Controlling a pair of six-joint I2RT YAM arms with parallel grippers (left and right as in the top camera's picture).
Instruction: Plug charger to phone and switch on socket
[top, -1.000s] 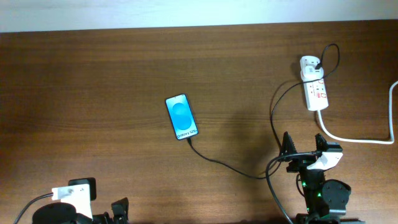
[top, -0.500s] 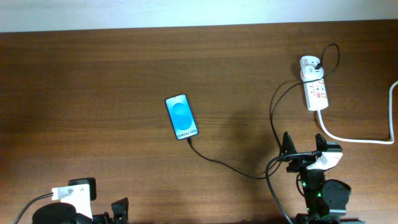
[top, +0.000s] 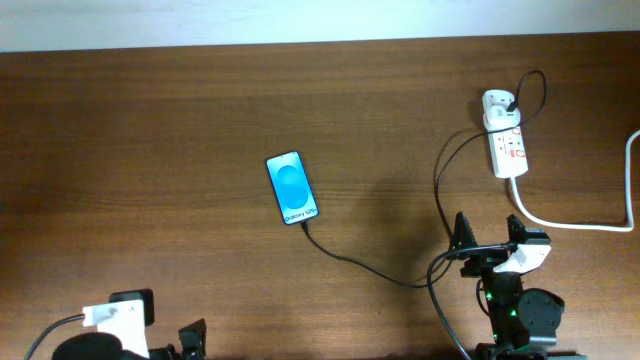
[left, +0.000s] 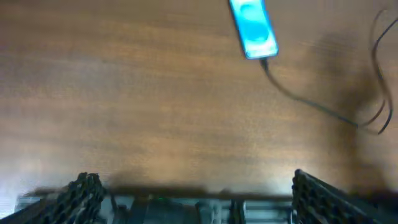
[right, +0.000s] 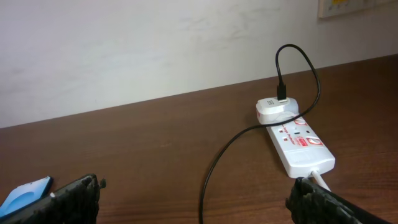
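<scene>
The phone (top: 293, 187) lies flat at mid-table with its blue screen lit, and shows too in the left wrist view (left: 253, 28). The black charger cable (top: 355, 264) runs from the phone's near end, loops by my right arm and climbs to the white adapter (top: 497, 103) on the socket (top: 508, 150). Its tip touches the phone's end; whether it is seated I cannot tell. My right gripper (top: 488, 234) stands open near the cable loop, in front of the socket (right: 300, 144). My left gripper (left: 198, 190) is open and empty at the near left edge.
A thick white cord (top: 570, 224) leaves the socket's near end and curves off to the right edge. A pale wall (right: 155, 43) rises behind the table's far edge. Bare wood spreads left of the phone.
My left arm's wrist has slipped slightly toward the near edge. Phone, cable, socket and right arm have stayed put.
</scene>
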